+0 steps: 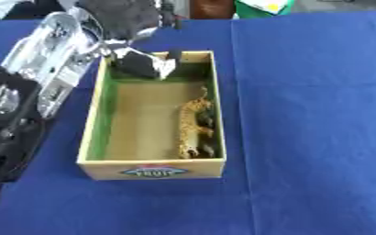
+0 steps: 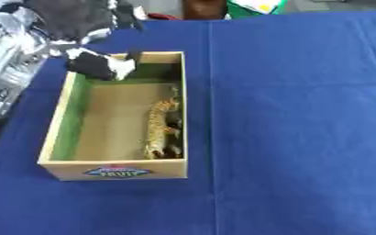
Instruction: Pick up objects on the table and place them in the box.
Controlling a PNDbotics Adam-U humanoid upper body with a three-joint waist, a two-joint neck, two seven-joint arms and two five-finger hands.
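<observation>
Blue cloth (image 1: 312,137) over table. Near: cardboard box (image 1: 96,124), open top. Spotted toy cat (image 1: 193,128) lying inside along right wall, already put away. Far end: left gripper's black-and-white fingers (image 1: 143,64) over box's back left corner. Left hand (image 1: 123,20) above, open and empty. Right hand not seen.

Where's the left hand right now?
The left hand, empty, hangs over the box's far-left corner, up the box from the leopard figure.
</observation>
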